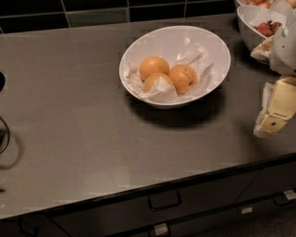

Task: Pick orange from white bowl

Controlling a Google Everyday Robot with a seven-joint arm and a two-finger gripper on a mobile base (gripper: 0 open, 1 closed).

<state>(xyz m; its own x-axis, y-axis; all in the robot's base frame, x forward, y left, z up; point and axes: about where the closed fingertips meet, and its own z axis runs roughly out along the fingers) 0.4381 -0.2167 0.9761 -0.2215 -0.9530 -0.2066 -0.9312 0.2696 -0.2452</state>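
Note:
The large white bowl (217, 46) stands on the grey counter, right of the middle, lined with crumpled white paper. Three oranges lie in it. The orange (183, 78) with duller skin and small dark specks is the right one. Two paler oranges sit beside it, one at the back left (153, 66) and one in front (155, 81), partly under a fold of paper. My gripper (274, 115), cream-coloured, hangs at the right edge of the view, to the right of the bowl and apart from it, well above the counter. It holds nothing that I can see.
A smaller white bowl (248, 18) with red fruit stands at the back right, partly behind my arm. Another bowl's rim (240, 3) shows at the top edge. Dark tiles run along the back. The counter's front edge (138, 192) has drawers below. A dark wire object (3, 134) sits at the left edge.

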